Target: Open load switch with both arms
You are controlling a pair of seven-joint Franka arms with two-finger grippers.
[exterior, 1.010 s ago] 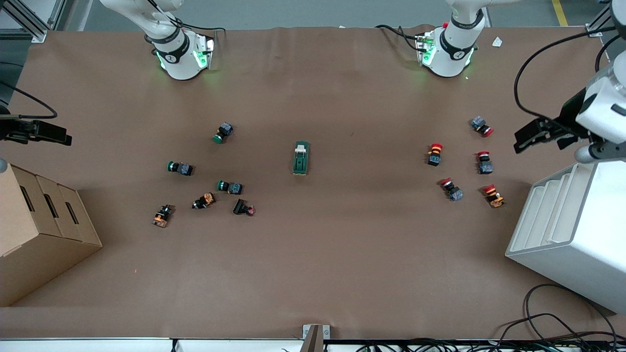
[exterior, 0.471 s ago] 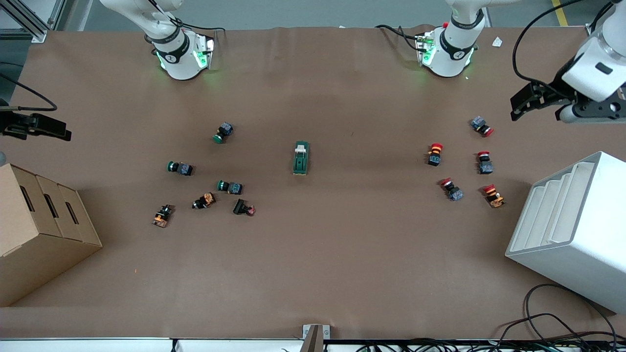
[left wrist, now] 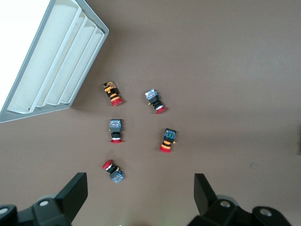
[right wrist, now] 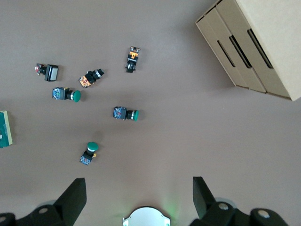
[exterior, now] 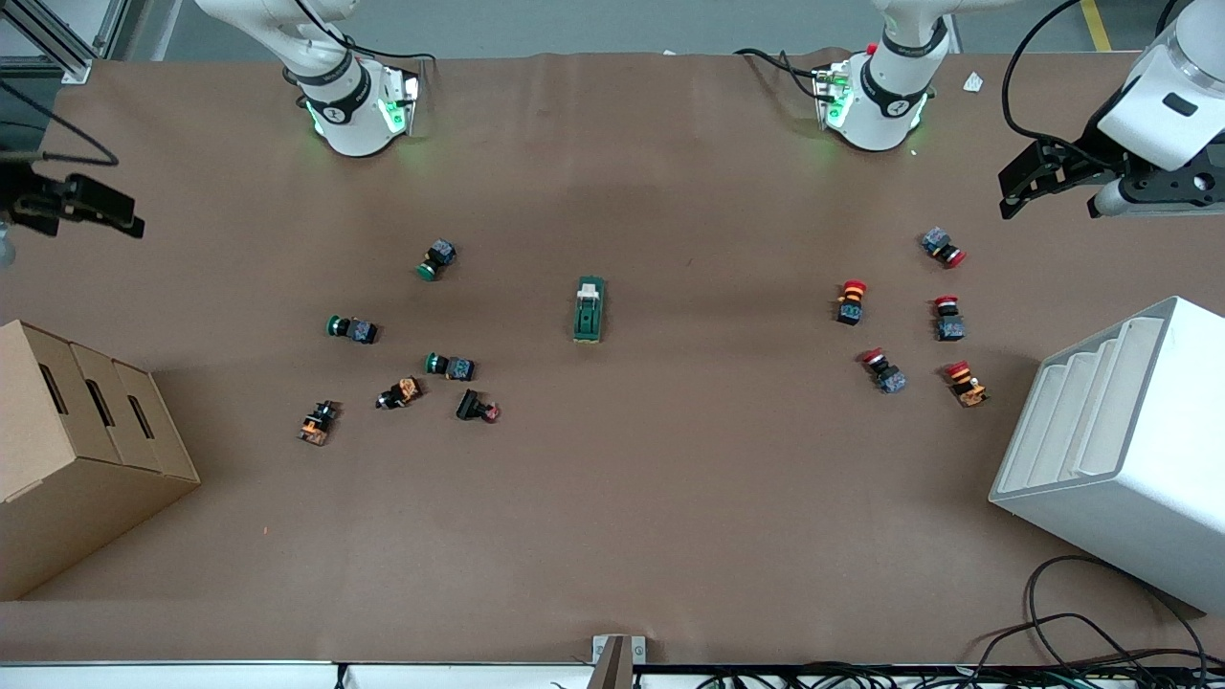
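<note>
The load switch (exterior: pixel 589 309), a dark-green block with a white lever piece at the end toward the robots' bases, lies flat in the middle of the table; one edge of it shows in the right wrist view (right wrist: pixel 3 128). My left gripper (exterior: pixel 1008 194) hangs open in the air over the left arm's end of the table, above the red push buttons, its jaws (left wrist: pixel 140 184) wide apart with nothing between them. My right gripper (exterior: pixel 132 224) hangs open over the right arm's end, and the right wrist view shows its jaws (right wrist: pixel 139 185) holding nothing. Neither gripper is near the switch.
Several green, orange and black push buttons (exterior: pixel 450 366) lie scattered toward the right arm's end. Several red ones (exterior: pixel 851 301) lie toward the left arm's end. A cardboard box (exterior: pixel 77 450) and a white stepped rack (exterior: pixel 1120 450) stand at the two ends. Cables (exterior: pixel 1081 632) trail at the near edge.
Both grippers have shifted up the front view toward the bases. The left one has gone from beside the white rack to a spot above the red buttons. The switch has not moved.
</note>
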